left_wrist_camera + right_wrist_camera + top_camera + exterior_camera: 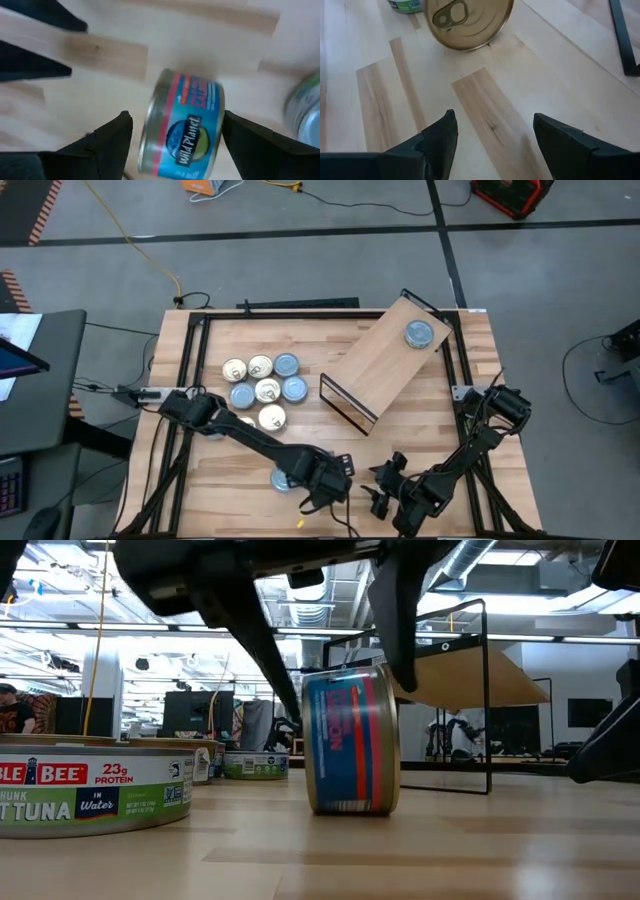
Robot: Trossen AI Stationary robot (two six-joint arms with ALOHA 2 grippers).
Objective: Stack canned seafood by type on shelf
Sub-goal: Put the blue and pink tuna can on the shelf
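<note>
A light wood rectangular shelf [385, 358] on a thin black metal frame lies at a slant on the pale wooden counter [470, 380], and the places below are told from it. One flat round tin with a light blue lid [419, 333] rests on the shelf's far end. Beside the shelf's left side, on the counter, sits a cluster of small round tins [262, 385], some with pale gold lids, others light blue, packed close to each other.

Nearer the counter's front edge than the shelf, a blue-and-red labelled tin [350, 739] stands on its rim, its flat faces upright. The left hand [175, 137] is lowered over it with its dark fingers [107, 135] spread wide, one on each side of the tin; whether they touch it cannot be told. Just left of that tin another tin with a light blue lid [282, 478] lies flat.

The right hand [495, 135] hovers low above bare counter just right of the left hand, in front of the shelf's near end, fingers wide apart and holding nothing. Its wrist view shows the upright tin's gold lid.
</note>
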